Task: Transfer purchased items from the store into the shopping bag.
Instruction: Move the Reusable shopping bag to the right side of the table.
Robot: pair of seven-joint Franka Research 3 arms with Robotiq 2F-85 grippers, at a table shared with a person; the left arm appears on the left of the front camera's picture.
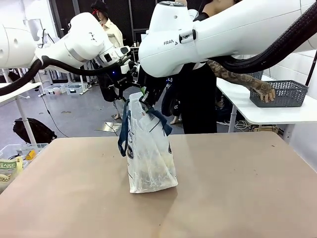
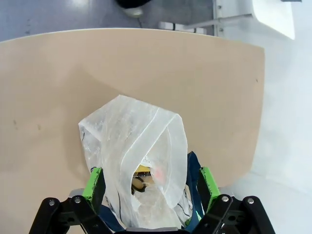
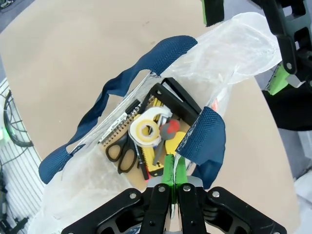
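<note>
The shopping bag (image 1: 148, 153), translucent white with navy straps, stands upright mid-table. My right gripper (image 1: 146, 101) is shut on its rim beside one navy strap (image 3: 204, 134), as the right wrist view (image 3: 171, 168) shows. My left gripper (image 2: 151, 185) is open, its green pads (image 2: 95, 187) straddling the bag's top (image 2: 141, 141) from the other side. Purchased items lie inside: a tape roll (image 3: 145, 130), black scissors (image 3: 122, 151), a spiral notebook (image 3: 119, 127) and yellowish packs (image 2: 142, 169).
A person stands beyond the table with a hand (image 1: 265, 91) on a dark grey mesh basket (image 1: 285, 93) on a white side table. A clear bin (image 1: 15, 158) with packets sits off the tan table's (image 1: 237, 188) left edge.
</note>
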